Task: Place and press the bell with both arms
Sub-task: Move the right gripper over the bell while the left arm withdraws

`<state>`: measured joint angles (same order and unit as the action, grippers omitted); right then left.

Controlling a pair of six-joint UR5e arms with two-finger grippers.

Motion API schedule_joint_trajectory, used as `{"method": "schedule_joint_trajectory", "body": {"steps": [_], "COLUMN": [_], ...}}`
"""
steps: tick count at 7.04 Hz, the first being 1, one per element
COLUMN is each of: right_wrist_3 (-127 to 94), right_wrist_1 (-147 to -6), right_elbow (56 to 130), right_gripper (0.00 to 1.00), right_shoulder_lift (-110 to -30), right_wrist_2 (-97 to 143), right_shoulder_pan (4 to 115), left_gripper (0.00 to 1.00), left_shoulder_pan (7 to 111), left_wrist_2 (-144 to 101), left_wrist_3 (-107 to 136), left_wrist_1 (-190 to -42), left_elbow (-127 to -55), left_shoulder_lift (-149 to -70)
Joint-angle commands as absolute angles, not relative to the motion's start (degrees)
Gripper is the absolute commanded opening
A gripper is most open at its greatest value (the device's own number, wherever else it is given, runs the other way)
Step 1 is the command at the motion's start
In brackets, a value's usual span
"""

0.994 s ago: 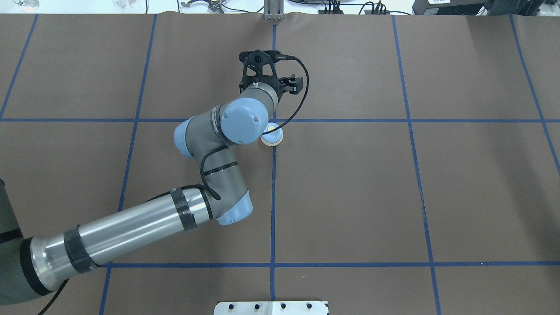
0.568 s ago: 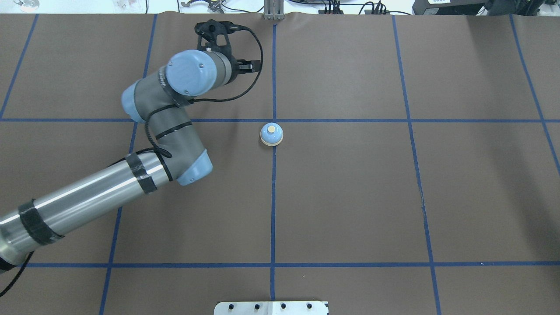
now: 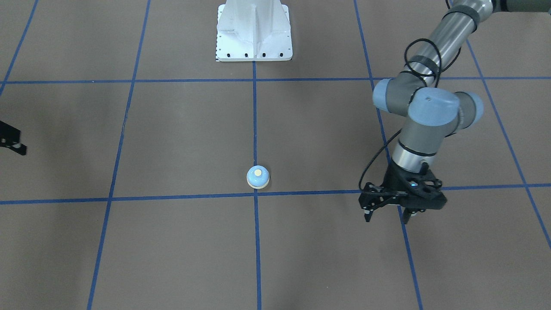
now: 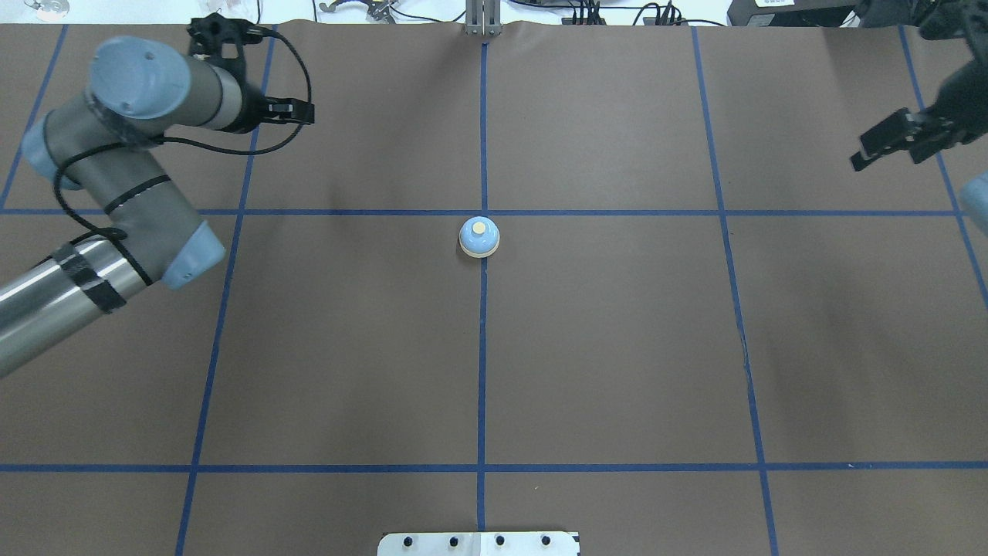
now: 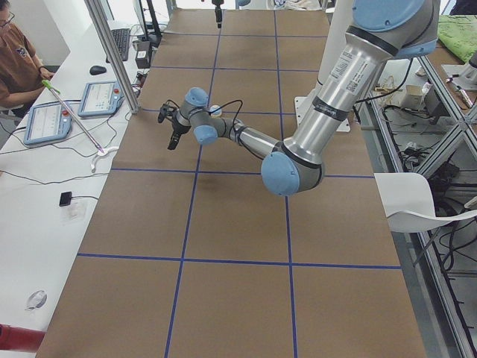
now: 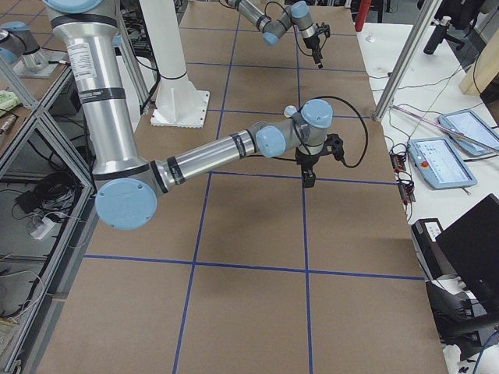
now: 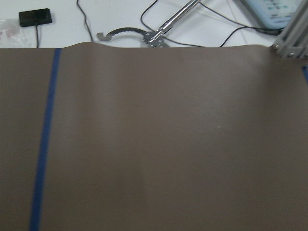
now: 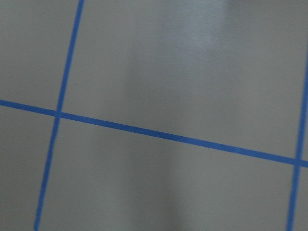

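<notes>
The light-blue bell (image 4: 479,236) with its cream button stands upright on the brown mat at the crossing of the blue tape lines, untouched; it also shows in the front-facing view (image 3: 258,177). My left gripper (image 4: 302,112) is open and empty, far to the bell's left near the table's far edge, and shows with its fingers apart in the front-facing view (image 3: 386,214). My right gripper (image 4: 858,153) comes in at the right edge, far from the bell, empty, with its fingers apart. Neither wrist view shows the bell.
The white pedestal base (image 3: 254,30) stands at the robot's side of the table. A metal post (image 4: 483,19) and cables sit at the far edge. An operator (image 5: 19,67) with tablets (image 5: 97,97) sits beyond that edge.
My left arm has drawn back from the bell to the far left, leaving the bell standing in place. My right gripper has come into the overhead view at the right edge.
</notes>
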<state>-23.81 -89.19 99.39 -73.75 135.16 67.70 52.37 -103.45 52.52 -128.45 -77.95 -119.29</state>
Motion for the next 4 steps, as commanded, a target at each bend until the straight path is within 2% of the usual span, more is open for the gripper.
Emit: {"method": "schedule_joint_trajectory", "body": {"steps": [1,4], "right_wrist_3": [-37.48,-51.62], "right_wrist_1": [-88.95,-88.86], "right_elbow": [97.12,95.29], "right_gripper": [1.0,1.0], "right_shoulder_lift": [-63.76,-54.96], "right_wrist_2": [130.55,124.3], "right_shoulder_pan": [58.92,49.07], "left_gripper": [1.0,1.0], "left_shoulder_pan": [59.82,68.0], "left_wrist_2": [-110.37,-115.73], "left_wrist_3": [43.37,29.75], "left_wrist_1": [-127.36,-124.74], "left_elbow": [-82.77,-88.23], "left_shoulder_lift": [-109.55,-98.55]}}
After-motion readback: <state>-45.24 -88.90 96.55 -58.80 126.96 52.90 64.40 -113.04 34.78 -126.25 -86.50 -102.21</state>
